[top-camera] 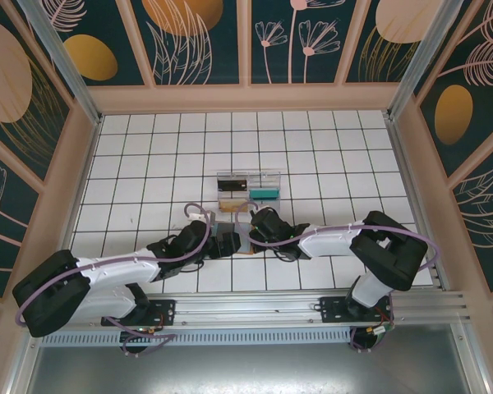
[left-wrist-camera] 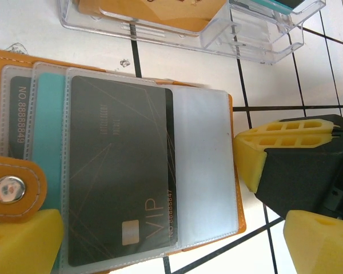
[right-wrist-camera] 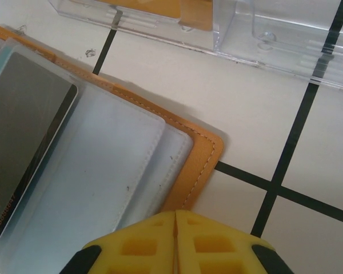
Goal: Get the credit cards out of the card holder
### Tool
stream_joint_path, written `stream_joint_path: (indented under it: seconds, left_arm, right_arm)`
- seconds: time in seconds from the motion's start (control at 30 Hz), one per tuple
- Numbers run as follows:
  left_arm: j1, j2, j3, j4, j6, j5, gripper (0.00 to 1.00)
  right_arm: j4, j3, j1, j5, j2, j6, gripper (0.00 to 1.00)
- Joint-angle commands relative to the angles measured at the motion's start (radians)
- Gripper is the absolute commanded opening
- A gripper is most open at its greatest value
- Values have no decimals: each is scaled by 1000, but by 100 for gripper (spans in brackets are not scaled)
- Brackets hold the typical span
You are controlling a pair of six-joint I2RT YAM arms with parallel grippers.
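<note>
Walls [top-camera: 197, 33] printed with pale flowers on dark teal enclose a white tiled tabletop [top-camera: 148, 148] crossed by black lines.

(a) The card holder [right-wrist-camera: 203, 154] lies unfolded and flat on the tabletop near the front edge, between the two arms. It sits just beside a clear plastic tray [right-wrist-camera: 274, 34] but apart from it. Its cover is orange with stitched edges, and its inner pockets are pale and see-through.

(b) Pocket contents, left wrist view: a dark card [left-wrist-camera: 120, 171] marked "VIP" sits in the front pocket. A teal card [left-wrist-camera: 46, 131] and a second dark card [left-wrist-camera: 16, 120] with a printed number overlap behind it. The pocket to the right of the VIP card looks empty. An orange strap with a metal snap [left-wrist-camera: 8, 188] lies across the holder's left end.

(c) The left gripper [left-wrist-camera: 171, 242] is released. Its yellow fingers stand wide apart above the holder, one at each lower corner of its wrist view.

(d) The right gripper [right-wrist-camera: 176, 228] is clenched, its fingers pressed together with nothing between them. Its tips sit at the holder's edge beside the empty pocket; whether they touch it cannot be told.

(e) The tray holds a teal item [top-camera: 264, 194] in one compartment.
</note>
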Motion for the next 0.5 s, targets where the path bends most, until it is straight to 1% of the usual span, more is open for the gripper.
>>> stream_joint_path:
  seconds: [0.0, 0.1, 0.17, 0.23, 0.27, 0.33, 0.47]
  left_arm:
    - [3, -27, 0, -53, 15, -27, 99]
    - [2, -49, 6, -97, 25, -73, 99]
    - [4, -62, 8, -112, 35, -94, 95]
    - [5, -70, 11, -120, 52, -104, 93]
    - [5, -71, 16, -123, 62, -110, 91]
    - [7, -67, 23, -126, 86, -126, 83]
    - [37, -48, 34, -111, 110, -113, 72]
  right_arm:
    - [-96, -33, -5, 30, 2, 30, 12]
    - [-113, -31, -6, 59, -37, 46, 14]
    - [-121, -25, -6, 73, -73, 60, 19]
    - [-125, -18, -8, 76, -111, 73, 20]
    - [-124, -14, -10, 72, -126, 79, 21]
    - [-111, -7, -18, 35, -150, 97, 21]
    - [-94, 20, -23, -21, -159, 126, 21]
